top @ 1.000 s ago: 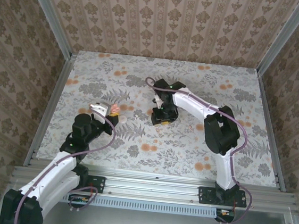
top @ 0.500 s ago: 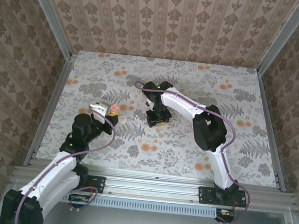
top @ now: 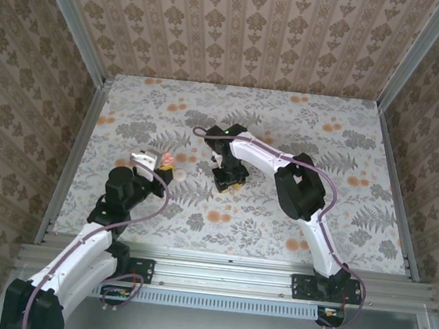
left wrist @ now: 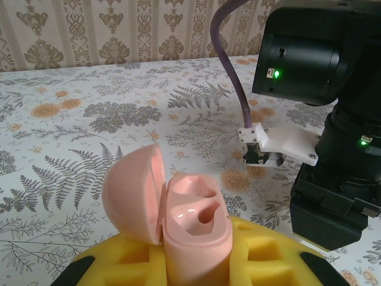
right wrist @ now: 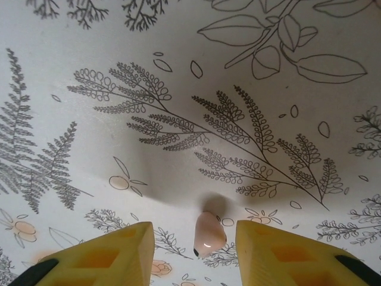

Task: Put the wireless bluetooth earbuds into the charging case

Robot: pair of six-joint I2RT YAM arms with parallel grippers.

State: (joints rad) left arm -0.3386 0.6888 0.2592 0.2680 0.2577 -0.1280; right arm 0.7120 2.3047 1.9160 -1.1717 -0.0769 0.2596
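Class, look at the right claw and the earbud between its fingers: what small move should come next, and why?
Probably close the right claw on the earbud: it sits between the open yellow fingers with a gap on each side, not yet gripped.

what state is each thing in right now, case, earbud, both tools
charging case: lid open, both wells empty
earbud: lying on the table, ungripped
left tool: shut on the charging case
right tool: open, astride the earbud, not touching it
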